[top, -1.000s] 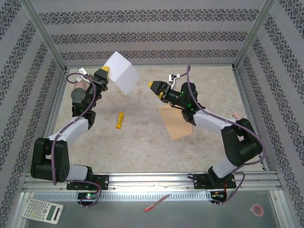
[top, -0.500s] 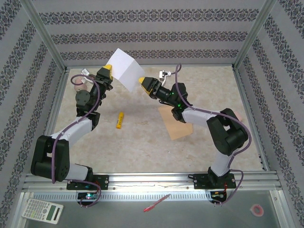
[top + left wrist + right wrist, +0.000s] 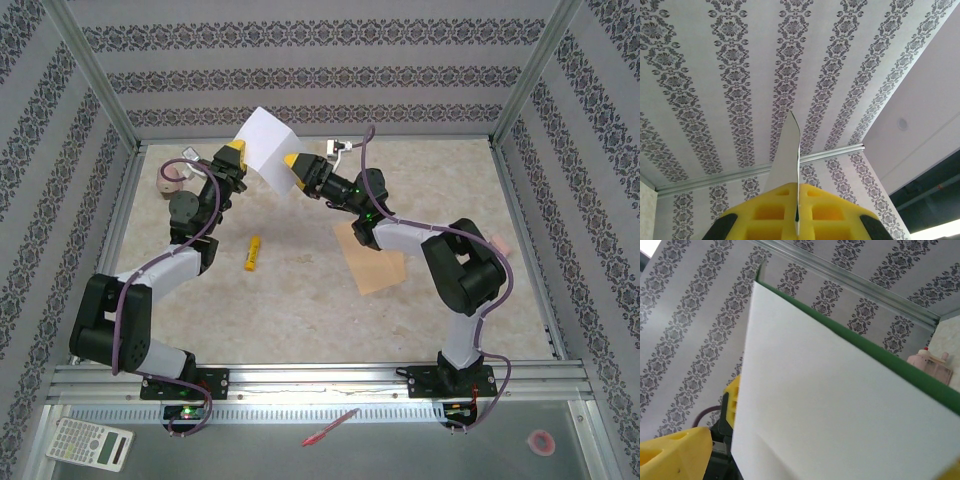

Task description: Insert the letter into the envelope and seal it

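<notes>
Damask-striped walls enclose a beige marbled table [image 3: 300, 310]. On it lies the flat tan envelope [image 3: 380, 268], its upper corner hidden under the right forearm. The letter [image 3: 265, 140] is held high near the back wall, showing its plain white back; the right wrist view catches a thin green strip of border. Left gripper [image 3: 234, 154], arm reaching up, is clamped on the sheet between 2 yellow foam pads [image 3: 765, 212]. Right gripper [image 3: 291, 162], arm stretched leftward, has its jaws spread wide at the sheet's lower edge; contact is unclear
</notes>
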